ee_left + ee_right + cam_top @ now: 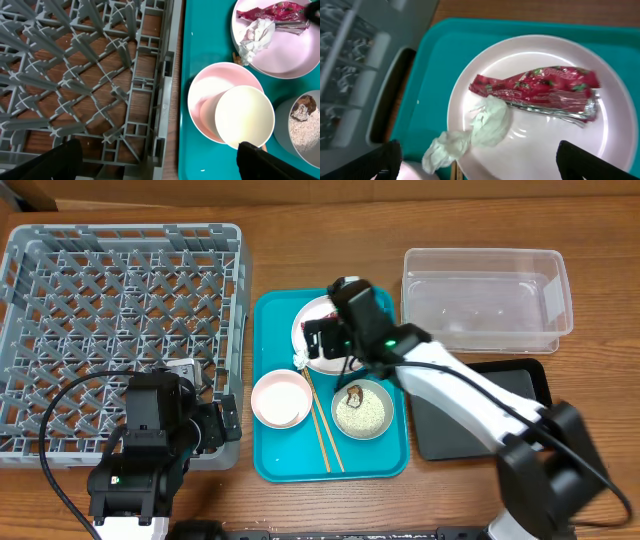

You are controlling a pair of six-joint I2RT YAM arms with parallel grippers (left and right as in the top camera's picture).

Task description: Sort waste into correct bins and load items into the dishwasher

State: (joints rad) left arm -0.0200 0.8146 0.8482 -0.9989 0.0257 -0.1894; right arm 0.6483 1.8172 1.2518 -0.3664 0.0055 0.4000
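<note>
The red wrapper [535,92] lay on the white plate [615,125], its long axis crosswise to the spread-open right gripper [479,152] poised just over it, a tissue [470,132] touching its end; overhead that arm partly hid it, and the equally open left gripper [160,160] waited farther off by the rack [167,75].

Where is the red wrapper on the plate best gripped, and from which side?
Probably pinch the red wrapper across its narrow middle, from straight above: it lies flat and long on the plate. Avoid the end where the tissue touches it.
</note>
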